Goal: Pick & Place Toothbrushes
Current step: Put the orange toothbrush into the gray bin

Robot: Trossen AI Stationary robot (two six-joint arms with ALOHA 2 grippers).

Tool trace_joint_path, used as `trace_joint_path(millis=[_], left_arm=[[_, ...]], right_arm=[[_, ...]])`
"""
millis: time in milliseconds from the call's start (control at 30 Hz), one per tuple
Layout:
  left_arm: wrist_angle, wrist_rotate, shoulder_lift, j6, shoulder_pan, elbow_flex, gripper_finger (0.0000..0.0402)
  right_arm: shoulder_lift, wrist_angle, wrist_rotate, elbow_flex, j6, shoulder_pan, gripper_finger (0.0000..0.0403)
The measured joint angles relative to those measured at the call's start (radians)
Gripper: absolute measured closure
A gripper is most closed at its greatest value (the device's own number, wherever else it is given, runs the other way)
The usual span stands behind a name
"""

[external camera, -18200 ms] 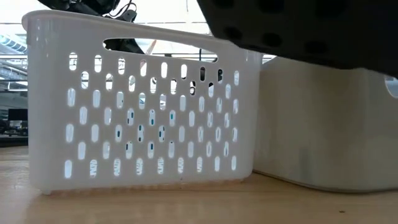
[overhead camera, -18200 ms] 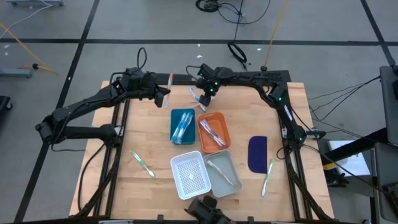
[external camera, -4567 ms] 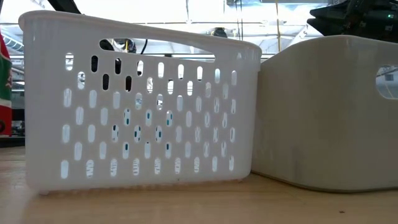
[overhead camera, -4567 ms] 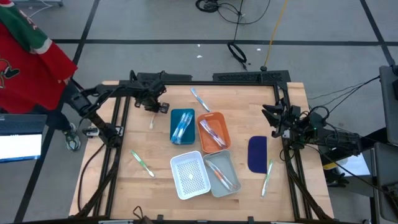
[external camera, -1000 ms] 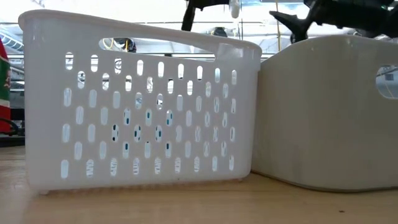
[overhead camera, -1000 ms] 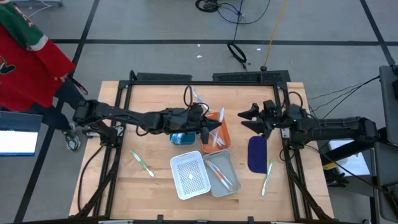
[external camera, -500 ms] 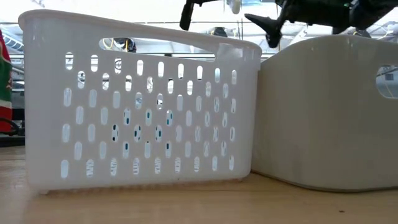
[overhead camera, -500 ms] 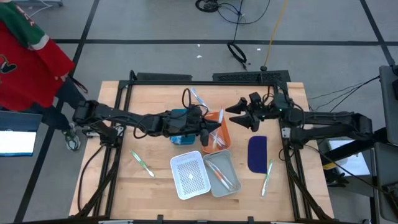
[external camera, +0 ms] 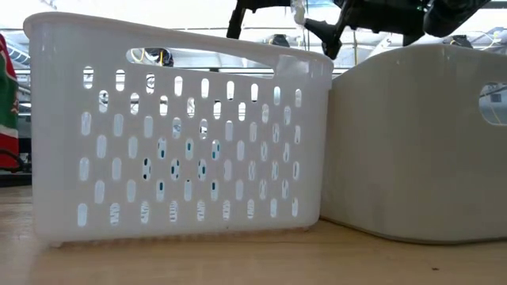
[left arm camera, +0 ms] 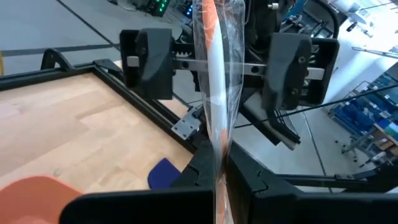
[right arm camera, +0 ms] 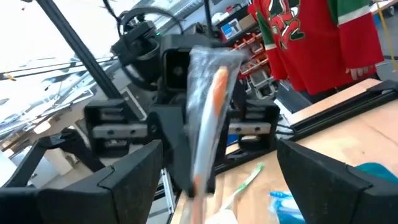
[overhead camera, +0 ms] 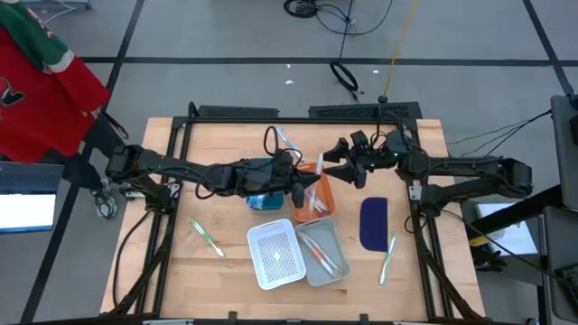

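Observation:
A toothbrush in a clear wrapper [left arm camera: 214, 81], white with an orange part, is held up over the orange tray [overhead camera: 318, 203] by my left gripper [overhead camera: 303, 187], which is shut on it. My right gripper [overhead camera: 330, 166] is open and faces it from the table's right. Its two fingers [left arm camera: 152, 62] stand on either side of the toothbrush [right arm camera: 208, 106] without touching it. More toothbrushes lie in the blue tray [overhead camera: 264, 170], in the orange tray and in the grey tray [overhead camera: 322, 250]. Three lie loose on the table: two green ones [overhead camera: 206, 236] [overhead camera: 388, 256] and one at the far side [overhead camera: 287, 140]. My left gripper pinches the wrapped toothbrush between its two fingers [left arm camera: 249, 177] at its lower part [left arm camera: 219, 158], through the clear wrapper. The fingers come about level from the table's left and lie across it. The toothbrush stands nearly upright above the fingers, lifted clear of the trays.
A white perforated basket [overhead camera: 275, 255] stands by the grey tray near the front edge. A dark blue flat oblong [overhead camera: 373, 223] lies at the right. A person in red [overhead camera: 41, 81] stands beyond the table's left edge. Bare wood shows at the front left.
My right gripper has moved far up, toward the held toothbrush, and has stayed open. Its fingers now stand on either side of the toothbrush. My left gripper and the toothbrush have moved toward the table's middle.

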Motion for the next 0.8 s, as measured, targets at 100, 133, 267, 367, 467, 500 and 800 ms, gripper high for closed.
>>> trace_joint_path(millis=[100,133,267,367,467,500,800], left_arm=[[0.001,0.001,0.000,-0.003,0.006,0.000,0.0399],[0.000,0.001,0.000,-0.006,0.007,0.000,0.0399],[-0.002,0.001,0.000,-0.016,0.012,0.000,0.0399],[-0.004,0.000,0.000,-0.015,0.011,0.000,0.0399],[-0.005,0.000,0.000,-0.016,0.011,0.000,0.0399],[-0.006,0.000,0.000,-0.016,0.011,0.000,0.0399],[-0.005,-0.004,0.000,-0.020,0.023,0.000,0.0399]], right_arm=[[0.028,0.006,-0.003,0.023,-0.002,-0.001,0.0092],[0.038,0.011,-0.017,0.033,-0.004,-0.001,0.0092],[0.068,0.018,-0.025,0.066,-0.007,0.000,0.0092],[0.082,0.016,-0.023,0.077,-0.008,-0.001,0.0101],[0.089,0.020,-0.021,0.083,-0.016,-0.001,0.0127],[0.090,0.019,-0.021,0.083,-0.016,-0.001,0.0138],[0.091,0.018,-0.017,0.083,-0.024,-0.001,0.0286]])
